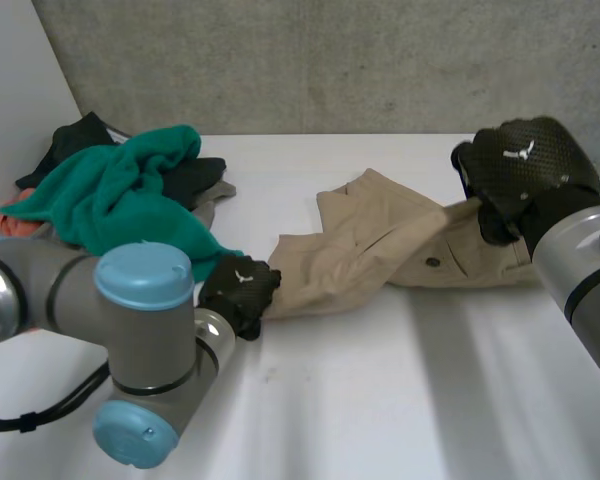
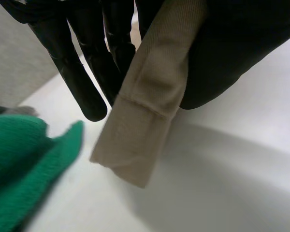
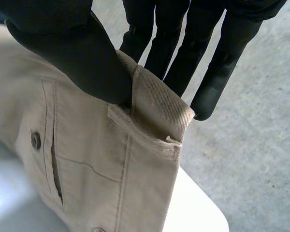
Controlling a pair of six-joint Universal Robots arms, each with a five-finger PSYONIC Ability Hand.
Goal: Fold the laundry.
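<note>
- Crumpled tan twill trousers (image 1: pixel 380 245) stretched across the white table (image 1: pixel 380 400) between both hands.
- Left hand (image 1: pixel 238 290) clamped on the stitched leg hem, thumb against fingers.
- Right hand (image 1: pixel 520 165) pinching the waistband near a buttoned pocket.
- Fuzzy green sweater (image 1: pixel 120 200) heaped beside the left hand.

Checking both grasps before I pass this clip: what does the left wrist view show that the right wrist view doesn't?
Left wrist view adds: the left hand pinching a hemmed leg end of the beige trousers between thumb and fingers, with a green garment beside it. Right wrist view adds: the right hand pinching the waistband, near a pocket slit and button. Shared: the same beige trousers and the white table.
</note>
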